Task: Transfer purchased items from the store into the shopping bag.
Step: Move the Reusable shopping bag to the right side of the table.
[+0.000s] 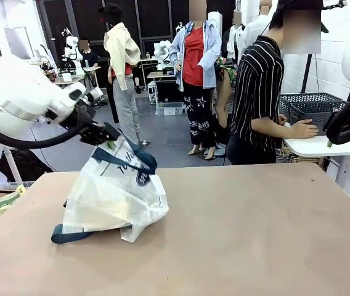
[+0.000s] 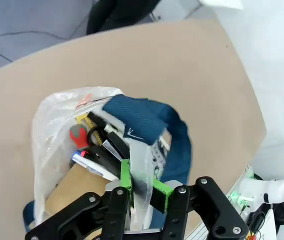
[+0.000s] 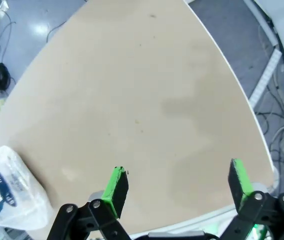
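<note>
Bag (image 2: 67, 150) rim between left tool (image 2: 143, 186) pads

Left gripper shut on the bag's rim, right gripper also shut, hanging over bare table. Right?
Not quite. The left gripper is shut on the bag rim, but the right gripper is open over the bare table, as the right wrist view shows.

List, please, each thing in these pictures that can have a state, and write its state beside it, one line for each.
left gripper: shut on the shopping bag's rim, holding it up.
right gripper: open, empty, above bare table.
shopping bag: on the table, mouth open, items inside.
navy handle: draped over the bag's mouth.
basket: on a side table, beside the person's hand.
</note>
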Robot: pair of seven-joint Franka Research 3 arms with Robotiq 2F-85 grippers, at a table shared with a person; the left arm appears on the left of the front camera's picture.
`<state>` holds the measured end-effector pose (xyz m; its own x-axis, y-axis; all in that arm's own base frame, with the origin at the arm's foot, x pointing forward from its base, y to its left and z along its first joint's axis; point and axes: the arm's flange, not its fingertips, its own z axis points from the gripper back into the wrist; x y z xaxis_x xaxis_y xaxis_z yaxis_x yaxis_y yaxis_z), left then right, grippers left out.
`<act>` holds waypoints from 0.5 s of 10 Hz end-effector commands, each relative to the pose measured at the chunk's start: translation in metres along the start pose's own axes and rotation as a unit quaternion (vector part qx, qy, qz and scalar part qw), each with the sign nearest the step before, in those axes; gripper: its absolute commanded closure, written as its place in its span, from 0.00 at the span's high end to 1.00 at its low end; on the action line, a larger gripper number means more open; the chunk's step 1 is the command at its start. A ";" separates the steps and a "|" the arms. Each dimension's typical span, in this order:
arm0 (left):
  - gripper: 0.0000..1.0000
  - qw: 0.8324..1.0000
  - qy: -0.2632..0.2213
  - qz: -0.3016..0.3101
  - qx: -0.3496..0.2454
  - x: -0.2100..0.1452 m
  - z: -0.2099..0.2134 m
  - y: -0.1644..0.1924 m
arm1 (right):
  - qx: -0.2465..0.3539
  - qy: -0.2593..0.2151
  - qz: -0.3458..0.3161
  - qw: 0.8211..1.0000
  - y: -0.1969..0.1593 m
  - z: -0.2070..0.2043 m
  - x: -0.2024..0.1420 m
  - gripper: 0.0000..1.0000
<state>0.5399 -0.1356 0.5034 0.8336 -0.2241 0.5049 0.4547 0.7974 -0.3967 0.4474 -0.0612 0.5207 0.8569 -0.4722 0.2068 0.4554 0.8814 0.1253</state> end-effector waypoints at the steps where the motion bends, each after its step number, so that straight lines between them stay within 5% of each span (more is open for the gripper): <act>1: 0.00 1.000 -0.021 0.020 0.012 -0.001 0.040 0.004 | -0.005 0.002 0.004 1.000 -0.002 -0.002 -0.001 1.00; 5: 0.00 0.991 -0.072 0.078 0.075 0.003 0.132 0.012 | -0.005 0.002 0.004 1.000 -0.002 -0.002 -0.001 1.00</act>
<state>0.5141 -0.0543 0.5834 0.8227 -0.0624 0.5651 0.3218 0.8705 -0.3723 0.4474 -0.0617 0.5202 0.8567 -0.4729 0.2058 0.4562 0.8810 0.1251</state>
